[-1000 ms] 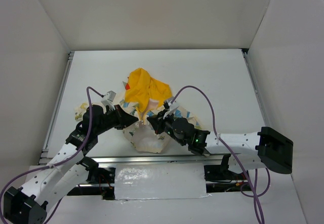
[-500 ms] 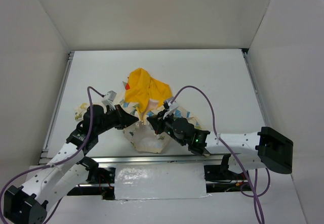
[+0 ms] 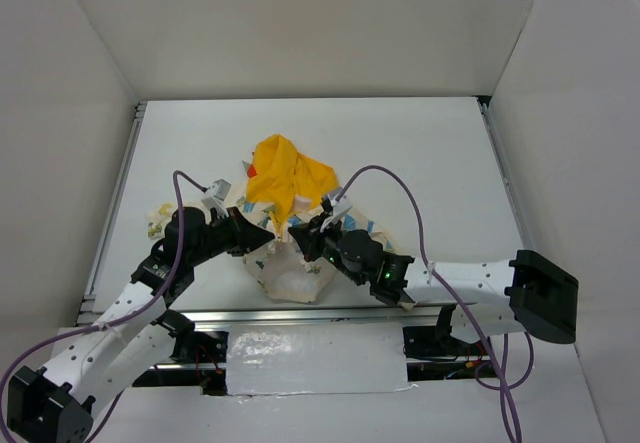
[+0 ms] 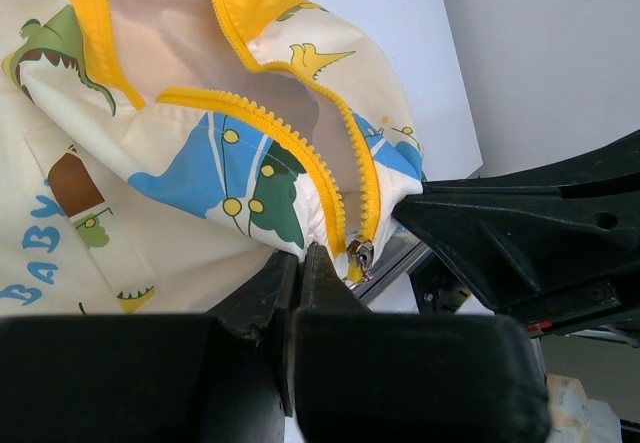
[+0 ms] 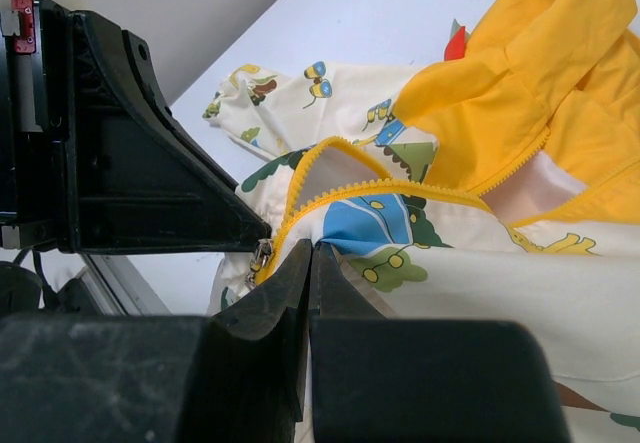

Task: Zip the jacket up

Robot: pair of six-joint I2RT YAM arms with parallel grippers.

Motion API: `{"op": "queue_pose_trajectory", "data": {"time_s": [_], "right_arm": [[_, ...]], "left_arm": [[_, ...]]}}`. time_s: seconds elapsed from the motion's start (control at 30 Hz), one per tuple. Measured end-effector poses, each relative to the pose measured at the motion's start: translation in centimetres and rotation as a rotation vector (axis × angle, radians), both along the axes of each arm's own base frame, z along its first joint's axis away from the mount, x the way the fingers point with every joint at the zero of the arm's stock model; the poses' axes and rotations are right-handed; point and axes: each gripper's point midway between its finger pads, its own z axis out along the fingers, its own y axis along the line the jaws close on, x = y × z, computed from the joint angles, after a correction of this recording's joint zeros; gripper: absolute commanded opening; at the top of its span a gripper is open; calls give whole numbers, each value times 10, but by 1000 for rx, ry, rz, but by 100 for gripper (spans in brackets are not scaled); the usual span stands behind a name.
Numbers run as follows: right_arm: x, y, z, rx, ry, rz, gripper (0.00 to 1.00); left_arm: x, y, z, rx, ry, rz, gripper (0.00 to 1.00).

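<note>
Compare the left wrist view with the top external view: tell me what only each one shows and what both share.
Only the left wrist view shows the metal zipper slider at the bottom of the open yellow zipper teeth, plus the blue BABY lettering. Only the top external view shows the whole yellow hood, the whole left arm and right arm, their purple cables and the table. Both show the jacket with the left end effector and right end effector closed at its lower front.
</note>
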Motion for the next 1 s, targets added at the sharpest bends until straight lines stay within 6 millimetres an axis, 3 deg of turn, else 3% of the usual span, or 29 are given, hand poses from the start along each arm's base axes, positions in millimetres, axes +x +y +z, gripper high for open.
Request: {"op": "queue_pose_trajectory", "data": {"time_s": [1.0], "right_arm": [[-4, 3, -7, -6, 16, 27, 0]], "left_arm": [[2, 13, 8, 37, -30, 63, 0]]}}
